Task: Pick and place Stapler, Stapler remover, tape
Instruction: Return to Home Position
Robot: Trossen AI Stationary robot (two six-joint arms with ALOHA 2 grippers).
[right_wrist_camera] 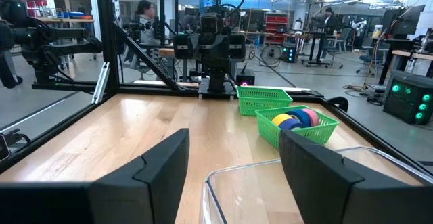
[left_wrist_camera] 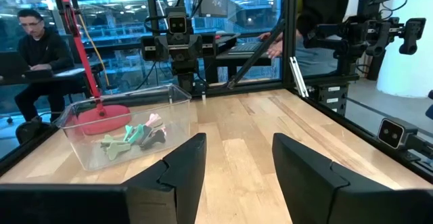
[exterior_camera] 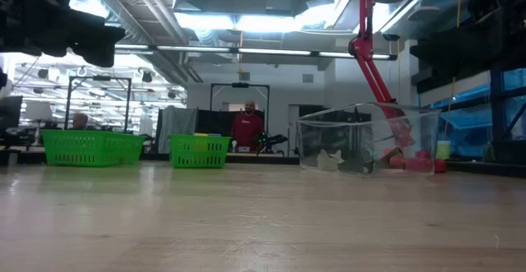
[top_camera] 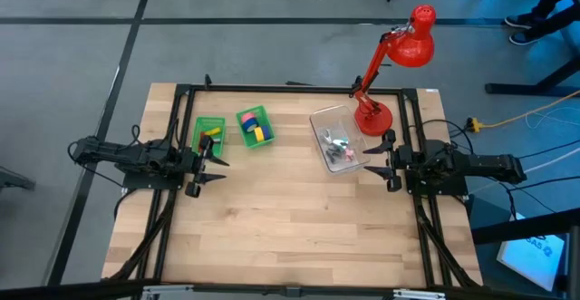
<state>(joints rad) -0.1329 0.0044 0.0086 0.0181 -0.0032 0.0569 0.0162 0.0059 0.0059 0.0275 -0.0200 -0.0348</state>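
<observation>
A red lamp (top_camera: pixel 403 46) stands behind the clear tub (top_camera: pixel 337 140), just beside the right end effector (top_camera: pixel 370 161). It and the left end effector (top_camera: pixel 220 170) both stand partly open, holding nothing. The tape (top_camera: pixel 256 128) lies in one green bin (top_camera: pixel 241 117) on the wooden surface (top_camera: pixel 290 227). The neighbouring bin (top_camera: pixel 199 123) perhaps holds staplers (top_camera: pixel 210 134), hard to make out. A person (exterior_camera: pixel 246 128) stands beyond.

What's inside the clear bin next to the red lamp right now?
The clear bin holds a small pile of staple removers, green, pink and dark. They overlap, so their count and anything beneath them is hidden.
</observation>
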